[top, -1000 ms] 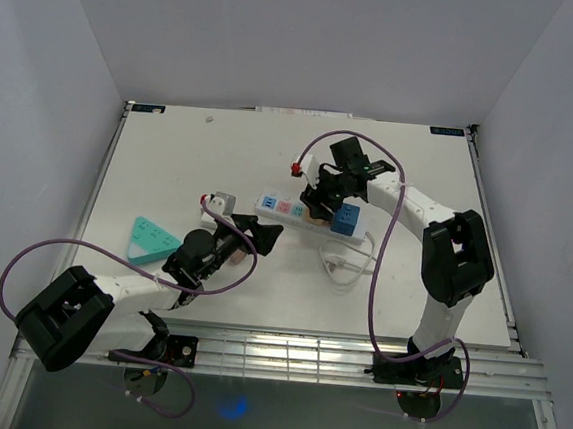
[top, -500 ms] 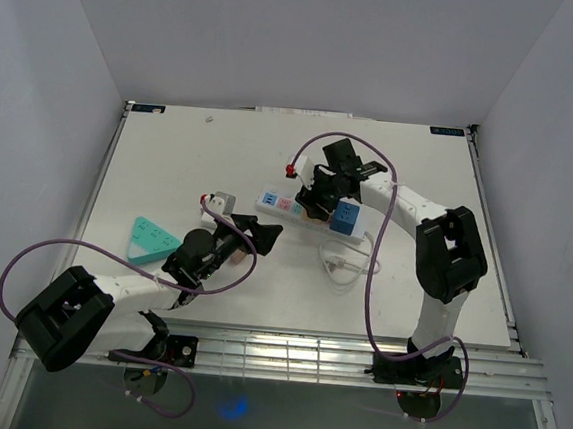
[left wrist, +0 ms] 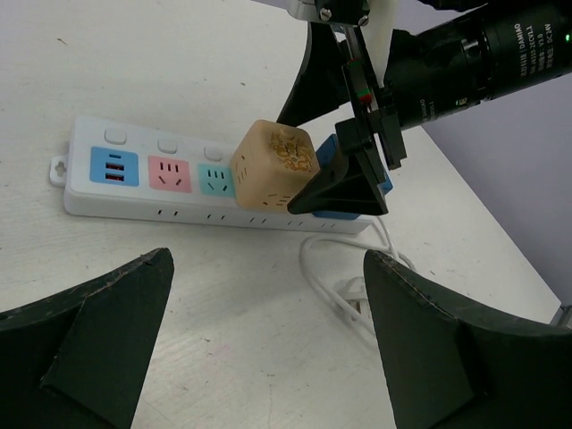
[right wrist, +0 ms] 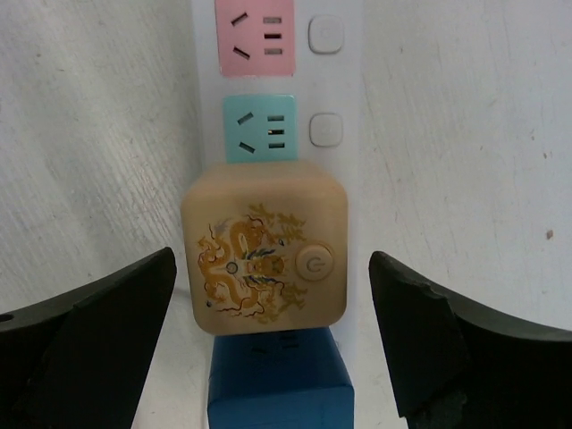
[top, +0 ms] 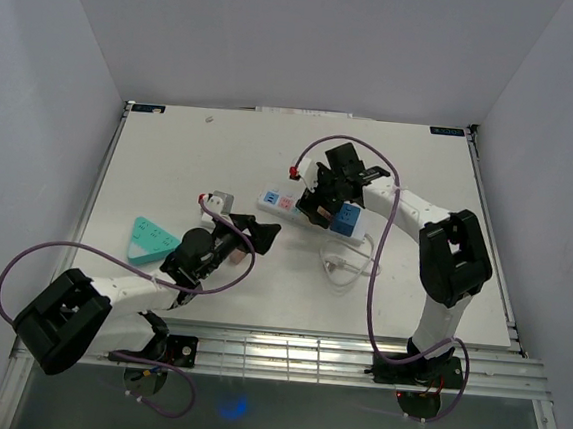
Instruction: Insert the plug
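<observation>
The plug is a beige cube with a gold dragon print and a round button. It sits on the white power strip, just below the teal socket and against a blue cube adapter. My right gripper is open over it, one finger on each side, with gaps showing to both. In the left wrist view the plug stands on the strip beside the right gripper's dark fingers. My left gripper hangs open above bare table, short of the strip, holding nothing.
A teal triangular block lies at the left of the table. The strip's white cable coils in front of the strip. The strip's blue and pink sockets are unoccupied. White walls enclose the table.
My right gripper's jaws have spread apart and let go of the beige plug, which stays on the strip. The left arm has barely moved.
</observation>
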